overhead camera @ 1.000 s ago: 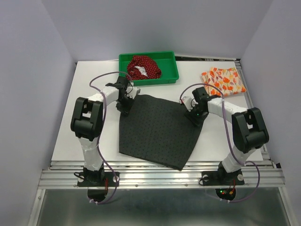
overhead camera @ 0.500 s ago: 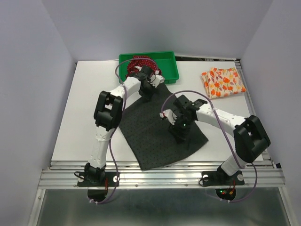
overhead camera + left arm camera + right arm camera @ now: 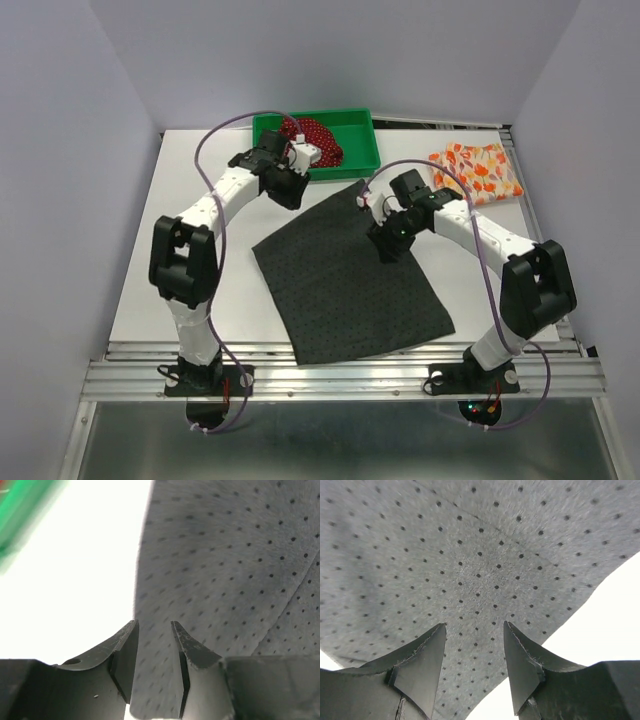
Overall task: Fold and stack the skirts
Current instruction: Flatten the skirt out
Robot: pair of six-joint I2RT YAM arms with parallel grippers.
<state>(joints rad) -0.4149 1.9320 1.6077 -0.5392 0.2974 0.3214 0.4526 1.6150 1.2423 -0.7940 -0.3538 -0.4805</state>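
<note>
Left jaws stand apart over the grey skirt's [image 3: 350,290] far edge; right jaws apart above its middle. It lies flat on the worktop [image 3: 140,280]. Red skirt [image 3: 322,135] sits bunched in the tray [image 3: 360,150]; orange skirt [image 3: 478,172] lies far right.

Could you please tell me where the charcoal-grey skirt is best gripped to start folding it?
Probably at its corners: the charcoal-grey skirt lies flat and spread, so its middle offers nothing to pinch. Come in low from over the table outside the edge, one finger sliding under the hem.
</note>
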